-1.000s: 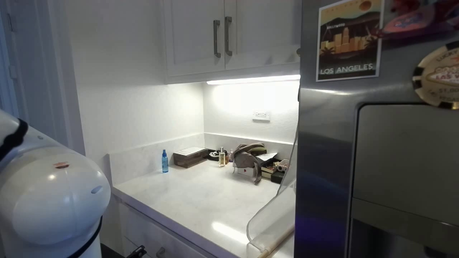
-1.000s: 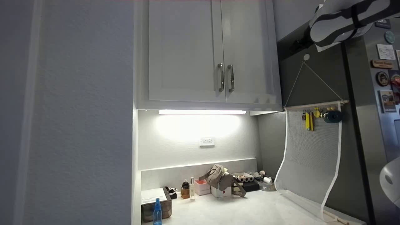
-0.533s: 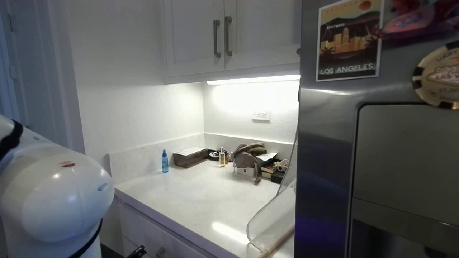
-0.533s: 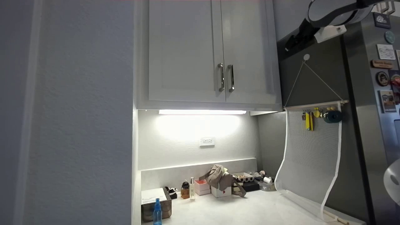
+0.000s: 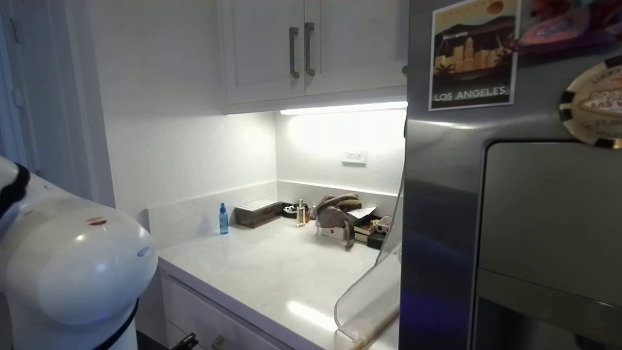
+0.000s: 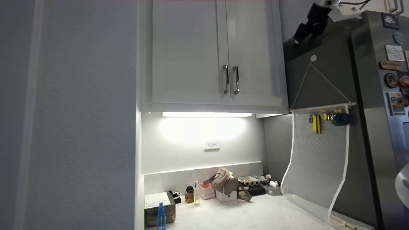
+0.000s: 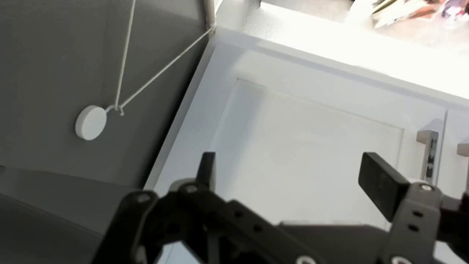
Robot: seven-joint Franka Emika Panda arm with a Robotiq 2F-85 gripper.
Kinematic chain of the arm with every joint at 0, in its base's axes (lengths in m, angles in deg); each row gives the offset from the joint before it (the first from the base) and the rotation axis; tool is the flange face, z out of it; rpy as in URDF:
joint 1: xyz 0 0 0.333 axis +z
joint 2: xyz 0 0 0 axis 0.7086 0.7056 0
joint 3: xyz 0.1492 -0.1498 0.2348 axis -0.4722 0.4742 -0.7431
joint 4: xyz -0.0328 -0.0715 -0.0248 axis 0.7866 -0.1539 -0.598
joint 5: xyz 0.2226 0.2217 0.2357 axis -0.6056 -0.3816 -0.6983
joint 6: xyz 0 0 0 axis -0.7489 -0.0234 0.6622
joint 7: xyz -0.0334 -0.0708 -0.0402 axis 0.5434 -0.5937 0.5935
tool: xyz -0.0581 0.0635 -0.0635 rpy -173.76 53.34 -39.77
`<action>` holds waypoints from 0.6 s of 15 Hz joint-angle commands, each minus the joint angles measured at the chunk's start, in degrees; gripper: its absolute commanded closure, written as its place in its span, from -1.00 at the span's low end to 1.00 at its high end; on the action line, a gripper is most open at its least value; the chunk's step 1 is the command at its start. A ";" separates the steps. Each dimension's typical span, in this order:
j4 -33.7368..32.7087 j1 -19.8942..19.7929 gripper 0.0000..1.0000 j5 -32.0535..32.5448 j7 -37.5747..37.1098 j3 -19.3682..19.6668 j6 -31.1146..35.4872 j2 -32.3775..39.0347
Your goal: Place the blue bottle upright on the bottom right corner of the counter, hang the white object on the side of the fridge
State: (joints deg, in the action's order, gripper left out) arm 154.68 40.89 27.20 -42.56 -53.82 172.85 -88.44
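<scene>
The white object (image 6: 319, 166), a see-through mesh sheet with white edging, hangs by a string from a round white knob (image 6: 313, 58) on the side of the fridge (image 6: 338, 70). Its lower end curves out onto the counter (image 6: 249, 214). My gripper (image 6: 304, 42) is above that knob, near the top of the fridge, pointing down and to the left. In the wrist view the gripper (image 7: 293, 172) is open, nothing between its pads, and both knob and string lie left of it. The blue bottle (image 5: 223, 221) stands upright on the counter near the side wall, far from the gripper.
White upper cabinets (image 6: 191, 54) stand close beside the gripper. Along the back of the counter are a brown box (image 5: 257, 214), small bottles, a grey-brown cloth (image 6: 222, 182) and several small boxes. Yellow items (image 6: 316, 123) hang at the mesh's top.
The forearm has risen, mostly leaving an exterior view, and the gripper now tips more steeply downward. The arm's white elbow has shifted slightly right. Bottle and mesh have not moved.
</scene>
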 commanded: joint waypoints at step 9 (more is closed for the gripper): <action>-4.90 0.55 -1.00 0.36 -0.86 -1.11 -10.51 0.76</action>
State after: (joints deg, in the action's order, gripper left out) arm 150.06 41.12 27.34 -43.29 -55.02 162.54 -87.82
